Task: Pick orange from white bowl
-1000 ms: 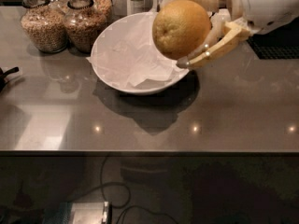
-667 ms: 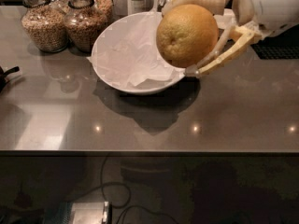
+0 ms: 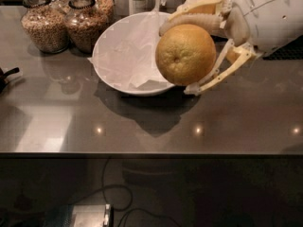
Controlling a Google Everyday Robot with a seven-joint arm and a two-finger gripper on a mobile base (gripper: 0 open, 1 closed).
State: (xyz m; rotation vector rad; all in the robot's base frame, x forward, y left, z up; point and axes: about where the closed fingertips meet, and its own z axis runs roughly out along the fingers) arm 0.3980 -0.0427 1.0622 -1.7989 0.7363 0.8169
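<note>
So I'm holding the orange (image 3: 185, 54) in my pincer (image 3: 177, 60) right now. The two pale fingers are spread about as wide as the fruit and are pressing on it, one curving over the top (image 3: 199, 20) and one hooking under the bottom right (image 3: 215, 77). The little stem dimple is facing the camera.

The orange is hanging up off the bench (image 3: 142, 126), clear of the surface, toward the back edge and a bit right of the middle. From this angle it's covering the right rim of the white bowl (image 3: 102, 46), and I can't tell whether it's directly over the bowl or just in front of it. My arm is coming in from the back right corner.

The bowl is sitting near the back edge around the middle, with only crinkled white paper (image 3: 125, 60) showing inside it. Two glass jars of grain are standing side by side in the back left corner, one (image 3: 42, 25) nearer the corner and the other (image 3: 85, 25) just left of the bowl. Something small and black (image 3: 5, 77) is poking in at the left edge.
</note>
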